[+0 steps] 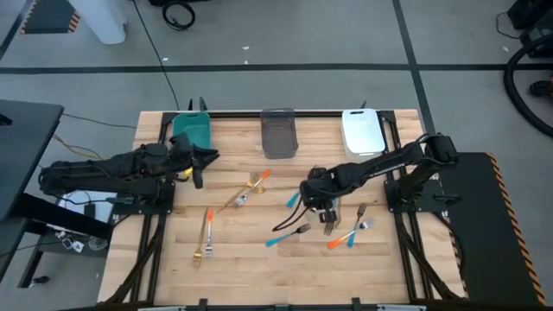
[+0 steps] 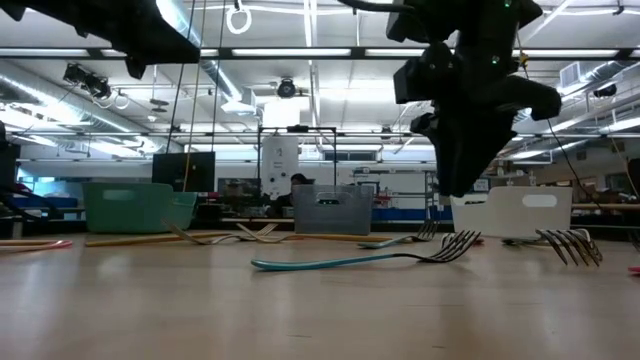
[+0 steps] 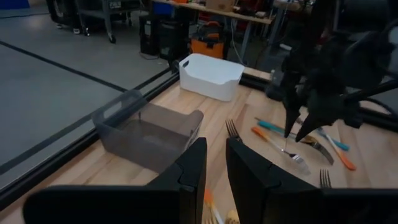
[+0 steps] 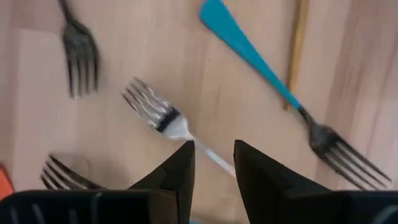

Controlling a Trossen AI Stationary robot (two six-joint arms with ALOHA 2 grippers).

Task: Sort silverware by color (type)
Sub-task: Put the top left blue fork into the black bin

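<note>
Right gripper (image 4: 212, 163): fingers apart, poised over the tabletop (image 1: 233, 250), straddling the handle of a silver-tined fork (image 4: 155, 111) lying flat just ahead of the tips, apparently lined up for a pick. 
Blue fork (image 4: 249, 45): beyond, flat, unsorted. 
Remaining forks (image 1: 207, 231): scattered on the wood (orange, blue, tan handles). 
Left gripper (image 3: 216, 168): fingers narrowly parted; holding anything, cannot tell. Ahead of it, grey bin (image 3: 149, 130), then white bin (image 3: 210, 76); teal bin (image 1: 192, 130) just beside, ready for deposits.

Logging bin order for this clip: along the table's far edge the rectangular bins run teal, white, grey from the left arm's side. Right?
Not quite. The high view shows the teal bin, then the grey bin in the middle, then the white bin nearest the right arm.
</note>
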